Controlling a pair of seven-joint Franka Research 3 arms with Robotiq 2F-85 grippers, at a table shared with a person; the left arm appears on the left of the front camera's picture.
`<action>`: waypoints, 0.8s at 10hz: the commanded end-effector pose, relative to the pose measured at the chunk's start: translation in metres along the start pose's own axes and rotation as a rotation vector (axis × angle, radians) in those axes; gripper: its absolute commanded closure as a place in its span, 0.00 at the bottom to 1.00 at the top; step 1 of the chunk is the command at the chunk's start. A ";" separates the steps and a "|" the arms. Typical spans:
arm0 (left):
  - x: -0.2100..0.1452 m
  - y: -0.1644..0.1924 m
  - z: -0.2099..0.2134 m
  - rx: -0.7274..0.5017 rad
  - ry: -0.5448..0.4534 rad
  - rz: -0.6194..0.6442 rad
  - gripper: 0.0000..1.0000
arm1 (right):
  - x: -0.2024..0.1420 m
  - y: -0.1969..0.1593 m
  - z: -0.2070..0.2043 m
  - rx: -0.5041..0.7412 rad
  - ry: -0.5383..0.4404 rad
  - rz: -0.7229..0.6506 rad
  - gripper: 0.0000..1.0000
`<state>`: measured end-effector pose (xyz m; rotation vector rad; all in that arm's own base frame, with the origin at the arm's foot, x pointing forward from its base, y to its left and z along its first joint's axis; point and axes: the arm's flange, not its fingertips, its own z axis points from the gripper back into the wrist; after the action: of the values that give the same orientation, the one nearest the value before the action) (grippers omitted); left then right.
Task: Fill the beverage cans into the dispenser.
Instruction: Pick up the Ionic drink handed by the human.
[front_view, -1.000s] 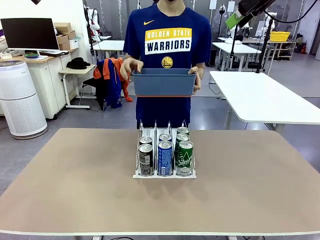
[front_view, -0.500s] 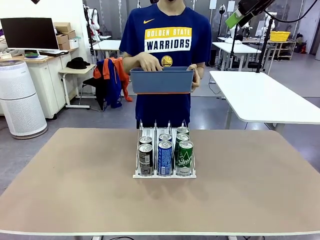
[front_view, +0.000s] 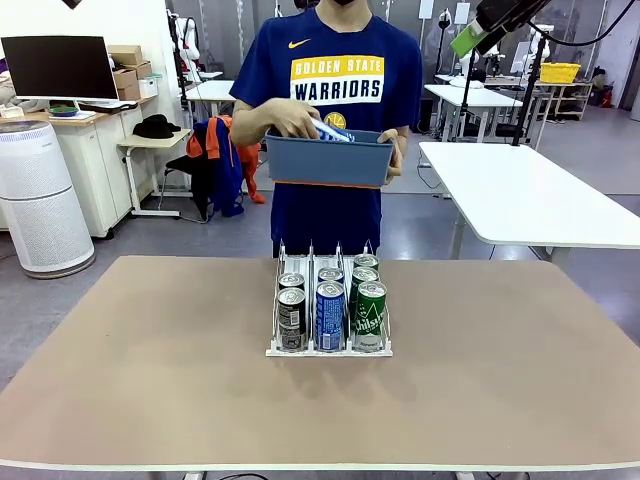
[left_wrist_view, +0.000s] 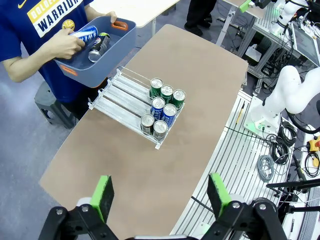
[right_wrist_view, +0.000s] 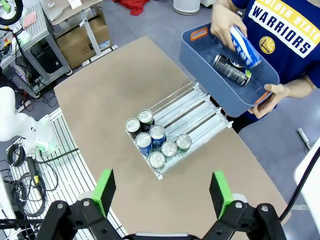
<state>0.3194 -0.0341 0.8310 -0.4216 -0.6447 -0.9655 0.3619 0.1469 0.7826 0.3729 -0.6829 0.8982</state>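
hovering high over the table (front_view: 150, 380), my left gripper (left_wrist_view: 161, 188) and right gripper (right_wrist_view: 161, 189) both stand wide open, holding nothing. the dispenser (front_view: 328, 352) sits mid-table with seven cans (front_view: 330, 312) crowded at its front. the person's hand (front_view: 296, 120), down in the bin (front_view: 328, 165) half a second ago, has now lifted a blue-and-white can (right_wrist_view: 244, 46) above it; a black can (right_wrist_view: 230, 70) lies inside.

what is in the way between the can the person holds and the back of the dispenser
The bin's near wall. The blue-and-white can, in the person's hand, is over the blue-grey bin; the dispenser has bare rear lane ends behind the loaded cans.
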 end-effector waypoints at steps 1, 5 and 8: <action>-0.001 -0.001 0.000 0.009 0.002 -0.003 0.00 | 0.000 0.001 0.000 0.008 0.006 0.003 0.00; -0.001 -0.001 0.000 0.009 0.002 -0.003 0.00 | 0.000 0.001 0.000 0.008 0.006 0.003 0.00; -0.001 -0.001 0.000 0.009 0.002 -0.003 0.00 | 0.000 0.001 0.000 0.008 0.006 0.003 0.00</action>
<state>0.3194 -0.0341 0.8310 -0.4216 -0.6447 -0.9655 0.3619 0.1469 0.7826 0.3729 -0.6829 0.8983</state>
